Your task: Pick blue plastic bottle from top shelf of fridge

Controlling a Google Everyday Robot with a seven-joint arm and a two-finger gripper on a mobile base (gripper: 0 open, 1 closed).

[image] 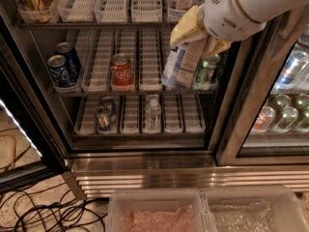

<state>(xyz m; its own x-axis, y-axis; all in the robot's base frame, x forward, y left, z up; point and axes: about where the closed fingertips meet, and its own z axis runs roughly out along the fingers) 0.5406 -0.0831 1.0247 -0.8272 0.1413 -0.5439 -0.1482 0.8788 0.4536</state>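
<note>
Two blue cans [63,69] and a red can [121,71] are standing on the middle rack [96,92]. A green can [207,70] is sitting just below the gripper [198,40] at upper right. A small water bottle [152,114] and two more cans [104,117] are standing lower down. Black cables [48,211] are lying tangled on the floor beside two clear bins [154,197].
</note>
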